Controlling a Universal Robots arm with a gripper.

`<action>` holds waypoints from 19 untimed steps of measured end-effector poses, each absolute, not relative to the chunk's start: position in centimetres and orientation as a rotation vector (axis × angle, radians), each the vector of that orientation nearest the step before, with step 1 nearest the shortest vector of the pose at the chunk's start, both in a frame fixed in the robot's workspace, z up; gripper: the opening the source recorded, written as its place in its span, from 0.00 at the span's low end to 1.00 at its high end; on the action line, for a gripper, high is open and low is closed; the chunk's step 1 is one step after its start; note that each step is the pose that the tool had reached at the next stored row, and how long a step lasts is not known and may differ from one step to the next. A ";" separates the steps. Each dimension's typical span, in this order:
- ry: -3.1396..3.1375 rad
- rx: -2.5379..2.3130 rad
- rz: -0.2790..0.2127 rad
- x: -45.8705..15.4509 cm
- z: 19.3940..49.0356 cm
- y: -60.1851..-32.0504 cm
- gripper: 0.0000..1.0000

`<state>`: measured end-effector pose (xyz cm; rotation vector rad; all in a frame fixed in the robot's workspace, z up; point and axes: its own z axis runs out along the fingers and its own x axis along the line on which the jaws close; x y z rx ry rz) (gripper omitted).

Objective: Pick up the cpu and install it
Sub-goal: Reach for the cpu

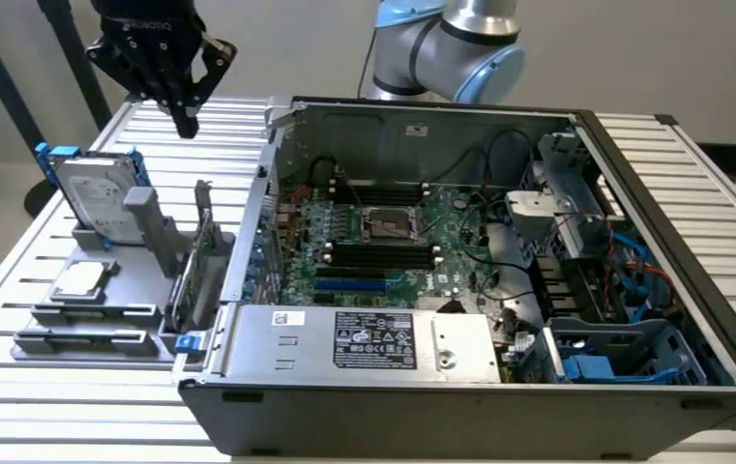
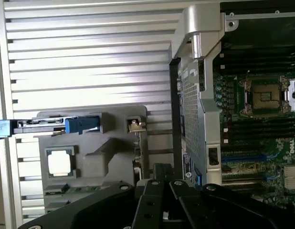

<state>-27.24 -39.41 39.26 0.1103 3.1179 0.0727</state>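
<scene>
grey moulded parts holder (image 1: 148,290) sat on the ribbed aluminium table (image 1: 32,406), at the exterior view's left of the open dark desktop computer case (image 1: 471,425).

in the holder:
- small flat square cpu with a silver-grey metal top (image 1: 80,279), lying flat in a shallow recess toward the near side
- large silver hard drive in a blue frame (image 1: 90,193), propped upright on the far side of the cpu
- thin circuit card (image 1: 200,261) standing on edge, just beside the case wall

in the case:
- green motherboard (image 1: 458,242), with the dark square metal-framed socket (image 1: 391,225) uncovered near its middle
- grey power supply box (image 1: 368,338) along the near wall

my black gripper (image 1: 185,121) hung pointing down over bare table, beyond the hard drive and well apart from the cpu. my fingers were pressed together to one tip, with nothing between them. the light-blue and silver arm joint (image 1: 452,43) stood behind the case.

open ribbed table lay around my fingertips. the case's far corner stood to the exterior view's right of me. the hard drive's top edge sat lower and nearer the camera.
</scene>
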 end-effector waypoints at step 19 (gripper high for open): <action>3.118 0.110 0.072 -35.9 39.2 -39.7 0.11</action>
